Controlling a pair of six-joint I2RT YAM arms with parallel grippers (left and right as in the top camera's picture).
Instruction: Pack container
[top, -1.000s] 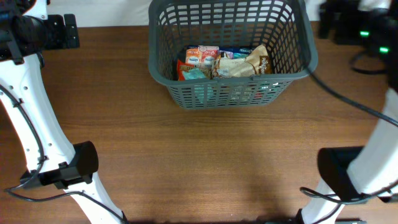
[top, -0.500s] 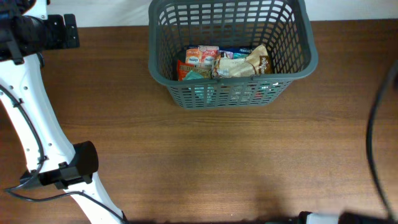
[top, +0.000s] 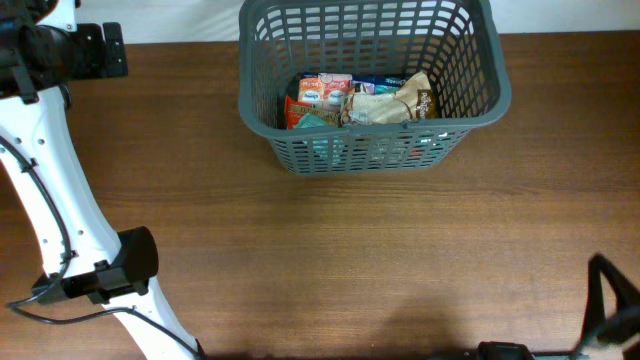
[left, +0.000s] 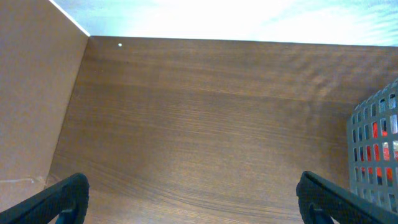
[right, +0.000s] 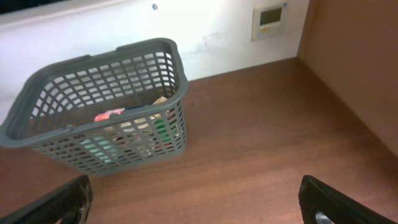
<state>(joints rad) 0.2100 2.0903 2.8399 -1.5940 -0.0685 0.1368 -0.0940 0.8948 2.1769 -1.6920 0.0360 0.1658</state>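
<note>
You have the container (top: 360, 152) at top centre of the overhead frame, snack packets (top: 362, 100) inside. Left gripper (left: 196, 200) and right gripper (right: 199, 202): both spread wide, gripping nothing.

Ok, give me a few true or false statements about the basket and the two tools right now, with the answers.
1. The basket stands upright with packets inside. True.
2. The left tool is shut on a packet. False: it is open, with nothing between its fingers and only the table below it.
3. The right tool is open. True.
4. The right tool is reaching into the basket. False: it is apart from the basket, which sits farther along the table in the right wrist view.
</note>
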